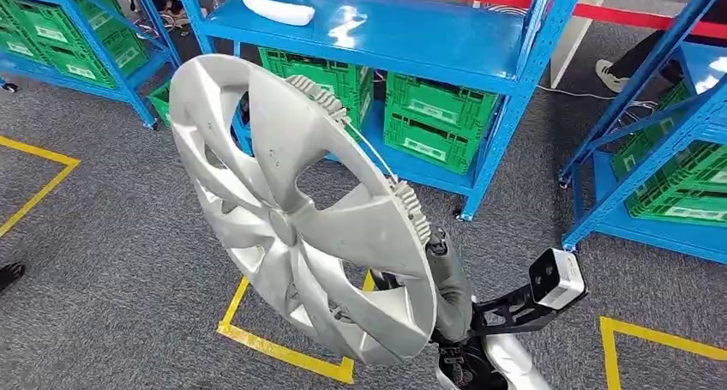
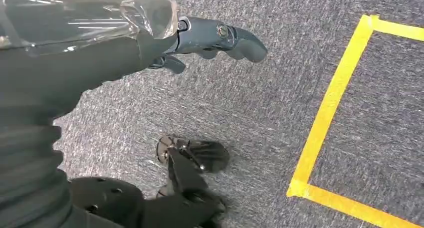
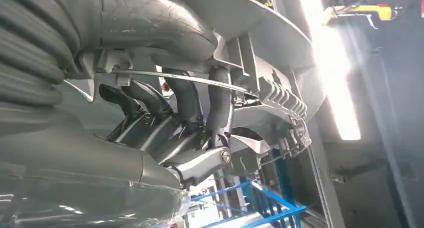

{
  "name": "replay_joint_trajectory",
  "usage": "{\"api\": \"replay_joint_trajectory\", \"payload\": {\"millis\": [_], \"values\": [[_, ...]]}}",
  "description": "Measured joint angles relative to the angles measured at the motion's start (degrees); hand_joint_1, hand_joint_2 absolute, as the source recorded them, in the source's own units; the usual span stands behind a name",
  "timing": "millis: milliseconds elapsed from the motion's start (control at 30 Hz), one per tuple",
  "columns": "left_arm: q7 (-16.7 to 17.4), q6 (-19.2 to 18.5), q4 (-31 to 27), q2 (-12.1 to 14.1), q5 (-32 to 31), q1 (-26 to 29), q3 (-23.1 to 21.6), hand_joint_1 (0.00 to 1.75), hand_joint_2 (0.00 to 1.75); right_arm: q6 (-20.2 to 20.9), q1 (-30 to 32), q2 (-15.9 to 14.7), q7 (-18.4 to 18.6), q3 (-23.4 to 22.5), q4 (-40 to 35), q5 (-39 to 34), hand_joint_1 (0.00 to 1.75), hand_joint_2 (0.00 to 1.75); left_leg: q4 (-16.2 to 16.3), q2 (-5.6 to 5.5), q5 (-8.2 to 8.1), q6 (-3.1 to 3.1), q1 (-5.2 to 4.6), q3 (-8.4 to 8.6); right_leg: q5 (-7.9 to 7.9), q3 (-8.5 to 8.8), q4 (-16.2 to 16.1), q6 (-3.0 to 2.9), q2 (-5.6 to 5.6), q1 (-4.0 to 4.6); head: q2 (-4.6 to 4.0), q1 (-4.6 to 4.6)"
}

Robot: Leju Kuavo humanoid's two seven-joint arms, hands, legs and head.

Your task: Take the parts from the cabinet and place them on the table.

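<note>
Items I log from the head view, left to right:

1. Blue shelving rack (image 1: 94, 56) at ten o'clock, loaded with green crates (image 1: 64, 51).
2. Yellow floor tape (image 1: 283, 351) on the grey carpet (image 1: 120, 236), with further lines at nine and four o'clock.
3. Silver wheel cover (image 1: 291, 210), centre frame, held tilted above the floor with its spoked face toward me and its clip ring and wire band showing along the two o'clock rim.
4. Central blue rack (image 1: 403, 34) at twelve o'clock; a white moulded part (image 1: 276, 7) lies on its top shelf, and green crates sit below.
5. My right hand (image 1: 450, 279) at five o'clock, gripping the cover's lower rim. The right wrist view shows its fingers (image 3: 187, 95) hooked over the rim's inner edge, thumb against the outer side.
6. Third blue rack (image 1: 651, 133) at three o'clock.

My left hand (image 2: 210, 37) hangs over carpet, holding nothing, with its fingers loosely extended.
</note>
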Motion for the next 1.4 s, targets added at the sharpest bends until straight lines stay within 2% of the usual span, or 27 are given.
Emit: {"api": "replay_joint_trajectory", "payload": {"millis": [67,133,167,300,400,500,533,567,600,633,667,700,767,800,833,867,933,967,1033,1100,1167,1200,1267,1300,1333,1367,1400], "values": [[0.09,0.0,0.0,0.0,0.0,0.13,-0.04,0.0,1.75,0.04,0.08,0.0,0.0,0.02,0.0,-0.11,1.75,1.75,0.13,0.04,0.03,0.54,-0.24,-0.7,0.43,-0.34,-0.04,0.67,0.01,-0.08,0.0,-0.02],[0.17,-0.02,0.0,-0.02,0.0,0.09,-0.07,0.0,1.75,0.04,0.09,-0.02,0.0,-0.02,-0.07,-0.17,1.75,1.75,-1.08,0.14,0.86,1.81,0.06,-0.65,0.28,-0.45,-0.23,1.24,-0.01,0.07,0.0,-0.02],[0.18,-0.02,0.0,0.0,0.0,0.04,-0.09,0.0,1.75,0.09,0.05,-0.04,0.0,-0.02,-0.09,-0.22,1.75,1.75,-1.18,0.12,1.11,1.1,-0.1,-0.79,0.87,-0.3,-0.77,-0.07,0.02,0.04,0.0,0.13],[0.26,-0.07,0.0,-0.11,0.0,0.08,-0.13,0.0,1.75,0.17,0.05,-0.02,0.04,-0.02,-0.09,-0.39,1.75,1.75,-0.97,0.03,1.37,1.7,-0.61,-1.35,1.35,-0.69,-0.95,-0.11,0.01,-0.22,0.0,0.09],[0.28,-0.07,0.0,-0.11,0.0,0.08,-0.15,0.0,1.75,0.24,0.06,-0.02,0.07,-0.02,-0.09,-0.52,1.75,1.75,-0.69,0.04,1.56,2.0,-0.84,-1.84,1.78,-1.08,-0.97,0.63,0.02,-0.42,0.0,0.09],[0.29,-0.04,0.0,-0.11,-0.09,0.09,-0.17,0.0,1.75,0.29,0.09,-0.02,0.07,-0.04,-0.09,-0.7,1.75,1.75,-0.62,0.05,1.68,2.19,-0.96,-2.08,1.98,-1.33,-0.98,0.96,0.02,-0.52,0.0,0.09],[0.31,-0.04,0.0,-0.11,-0.09,0.08,-0.17,0.0,1.75,0.31,0.09,-0.02,0.07,-0.04,-0.09,-0.74,1.75,1.75,-0.36,0.04,1.64,2.32,-1.15,-2.23,2.25,-1.26,-1.21,1.32,0.02,-0.62,0.0,0.09],[0.31,-0.02,0.0,0.02,-0.09,0.06,-0.18,0.0,1.75,0.33,0.04,0.04,0.07,-0.02,-0.09,-0.81,1.75,1.75,-0.06,-0.02,1.59,2.93,-1.29,-2.39,2.62,-1.31,-1.53,2.42,0.01,-1.13,0.0,0.02],[0.31,-0.02,0.0,0.04,-0.11,0.05,-0.17,0.0,1.75,0.35,0.08,0.11,0.07,-0.04,-0.13,-0.94,1.75,1.75,-0.26,0.09,1.81,3.22,-1.3,-2.42,2.75,-1.33,-1.67,2.59,0.03,-0.91,0.0,0.02],[0.31,0.0,0.0,0.04,-0.17,0.01,-0.17,0.0,1.75,0.37,0.09,0.11,0.07,-0.07,-0.22,-0.94,1.75,1.75,-1.44,0.27,2.59,3.88,-0.83,-1.99,2.55,-1.43,-1.43,2.73,0.04,-0.65,0.0,0.07],[0.31,0.0,0.0,-0.07,-0.22,-0.01,-0.22,0.0,1.75,0.37,0.14,0.04,0.07,-0.09,-0.2,-0.94,1.75,1.75,-2.02,0.49,2.95,4.05,-0.65,-1.83,1.55,-2.28,-0.2,2.38,0.02,-0.76,0.0,0.09],[0.31,0.0,0.0,-0.02,-0.24,-0.09,-0.22,0.0,1.75,0.39,0.09,0.0,0.07,-0.13,-0.2,-0.94,1.75,1.75,-2.08,0.52,3.19,4.4,-0.62,-2.02,-0.63,-3.86,3.36,1.69,0.04,-0.71,0.0,0.15],[0.31,0.0,0.0,-0.07,-0.26,-0.09,-0.26,0.0,1.75,0.39,0.23,-0.09,0.07,-0.13,-0.2,-0.98,1.75,1.75,-2.05,0.58,3.34,4.22,-0.66,-2.48,-5.11,-8.38,13.63,0.93,0.03,-0.71,0.0,0.09],[0.31,0.0,0.0,-0.07,-0.26,-0.09,-0.33,0.0,1.75,0.39,0.41,-0.15,0.07,-0.13,-0.17,-0.96,1.75,1.75,-2.01,0.61,3.47,4.02,-0.66,-2.69,-6.59,-10.2,18.0,0.95,0.04,-0.71,0.0,0.09],[0.31,0.0,0.0,-0.07,-0.24,-0.09,-0.48,0.0,1.75,0.39,0.63,-0.26,0.07,-0.13,-0.13,-0.96,1.75,1.75,-1.99,0.61,3.59,3.84,-0.62,-2.81,-6.65,-10.42,19.0,1.41,0.02,-0.82,0.0,0.11],[0.31,0.0,0.0,-0.11,-0.26,-0.09,-0.61,0.0,1.75,0.39,0.71,-0.35,0.07,-0.13,-0.13,-0.96,1.75,1.75,-1.94,0.6,3.68,3.67,-0.55,-2.84,-5.7,-8.96,16.76,1.96,0.02,-1.0,0.0,0.11],[0.31,-0.02,0.0,-0.2,-0.26,-0.1,-0.74,0.0,1.75,0.39,0.68,-0.35,0.09,-0.13,-0.15,-0.96,1.75,1.75,-1.52,0.59,3.57,3.07,-0.29,-2.92,-1.9,-2.72,5.72,3.16,-0.1,-1.4,0.0,0.11],[0.31,-0.02,0.0,-0.2,-0.26,-0.1,-0.79,0.0,1.75,0.39,0.66,-0.33,0.09,-0.13,-0.15,-0.96,1.75,1.75,-0.91,0.56,3.32,2.5,-0.28,-3.08,-0.77,0.23,0.33,3.37,-0.47,-1.57,0.0,0.15],[0.31,-0.02,0.0,-0.04,-0.26,-0.09,-0.85,0.0,1.75,0.44,0.67,-0.33,0.02,-0.13,-0.17,-1.01,1.75,1.75,-0.18,0.58,3.08,1.58,-0.59,-3.65,-0.93,-0.02,0.69,2.1,0.06,-1.04,0.0,0.0],[0.35,0.0,0.0,-0.07,-0.26,-0.05,-1.0,0.0,1.75,0.46,0.75,-0.33,0.09,-0.09,-0.15,-0.98,1.75,1.75,-0.25,0.64,3.44,0.93,-0.29,-3.74,-0.82,-0.42,1.03,1.59,0.21,-0.74,0.0,0.04],[0.35,0.0,0.0,0.04,-0.26,-0.03,-1.03,0.0,1.75,0.44,0.72,-0.31,0.09,-0.09,-0.15,-1.0,1.75,1.75,0.68,0.57,2.47,0.37,0.12,-4.26,-0.4,-0.43,0.84,0.88,0.27,-1.23,0.0,0.02],[0.35,0.0,0.0,0.02,-0.26,-0.03,-1.05,0.0,1.75,0.44,0.71,-0.31,0.09,-0.11,-0.17,-1.0,1.75,1.75,3.56,0.55,0.13,0.11,0.14,-5.29,-0.33,-0.45,0.84,0.52,0.27,-1.16,0.0,-0.02],[0.35,0.0,0.0,-0.02,-0.26,-0.03,-1.09,0.0,1.75,0.44,0.73,-0.31,0.09,-0.07,-0.15,-1.0,1.75,1.75,13.45,0.54,-4.9,-0.25,0.15,-9.47,-0.28,-0.67,0.88,0.24,0.27,-0.76,0.0,0.0],[0.35,0.0,0.0,-0.02,-0.26,0.0,-1.07,0.0,1.75,0.44,0.76,-0.31,0.09,-0.07,-0.15,-1.01,1.75,1.75,17.7,0.54,-6.44,-0.22,0.14,-11.29,-0.17,-0.79,0.89,0.03,0.27,-0.51,0.0,0.0],[0.35,0.0,0.0,0.0,-0.26,0.03,-1.09,0.0,1.75,0.46,0.76,-0.31,0.09,-0.07,-0.15,-1.0,1.75,1.75,19.62,0.53,-6.65,-0.1,0.13,-12.12,-0.18,-0.86,0.9,0.03,0.33,-0.3,0.0,0.0],[0.35,0.0,0.0,0.02,-0.26,0.04,-1.09,0.0,1.75,0.44,0.77,-0.31,0.09,-0.04,-0.15,-1.0,1.75,1.75,18.43,0.53,-5.45,0.18,0.11,-11.42,-0.18,-0.86,0.9,0.03,0.49,-0.12,0.0,0.0],[0.35,0.0,0.0,0.04,-0.26,0.03,-1.09,0.0,1.75,0.46,0.75,-0.31,0.09,-0.07,-0.15,-1.0,1.75,1.75,14.5,0.51,-3.24,0.59,0.03,-9.32,-0.18,-0.79,0.91,0.03,0.64,0.04,0.0,0.0]]}}
